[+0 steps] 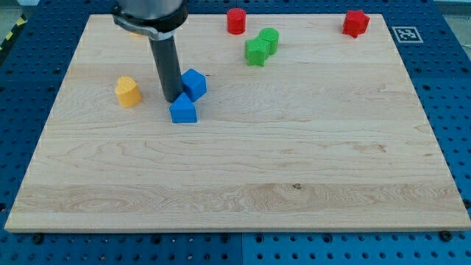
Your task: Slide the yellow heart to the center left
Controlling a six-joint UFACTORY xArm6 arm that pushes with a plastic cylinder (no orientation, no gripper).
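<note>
Yellow heart (127, 91) sits on the wooden board (243, 169) just off to the view's left of my tip (171, 99), with a clear strip of bare wood between the two, so nothing is touching it yet. You can see it lies in the left part of the board but toward the view's top, so it looks to be somewhat short of the center left spot; judging from this, the slide down toward the view's bottom is still to be done.

My tip is a plain rod end with nothing to spread or pinch, so there is no grip state to report; it rests on the board, pressed close to two blue blocks. One blue block (194, 83) is just to the view's right of my tip and looks to be touching it, though the rod's shadow makes that hard to confirm. The other blue block (182, 110) is just below and to the right of my tip.

Well beyond my tip toward the view's top right you have two green blocks (260, 46) huddled together, a red block (235, 20) near the top edge, and another red block (355, 23) far off in the top right corner.

To reach the heart you would likely need to bring my tip round above it first.
</note>
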